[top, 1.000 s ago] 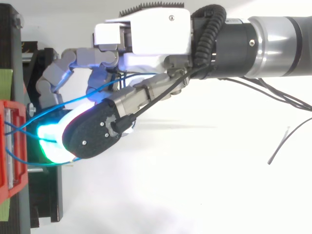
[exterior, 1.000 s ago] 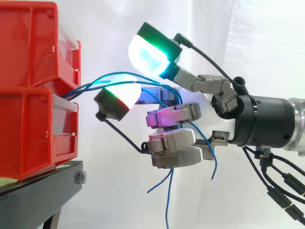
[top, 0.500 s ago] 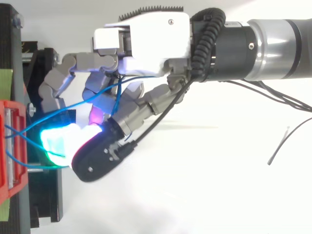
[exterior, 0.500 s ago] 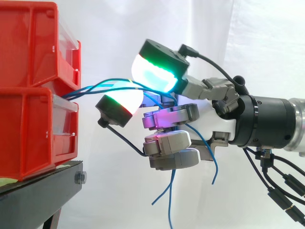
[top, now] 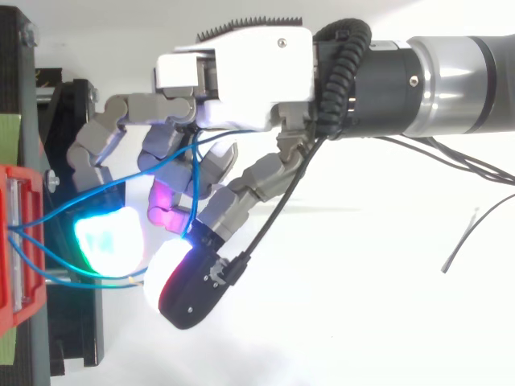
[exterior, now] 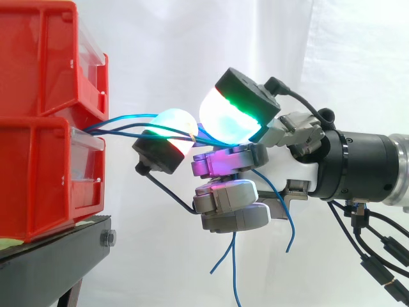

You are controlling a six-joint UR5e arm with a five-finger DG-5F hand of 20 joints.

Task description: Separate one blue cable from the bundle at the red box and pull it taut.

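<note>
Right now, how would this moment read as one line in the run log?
hand: shut on blue cables | cables: from red box, bowed, not taut | ends: hang below hand

No legible txt, nos. or signs anywhere: nothing readable on red bins [exterior: 38, 121], blue cables [exterior: 124, 121], hand [top: 241, 72] or arm [top: 451, 80].
</note>
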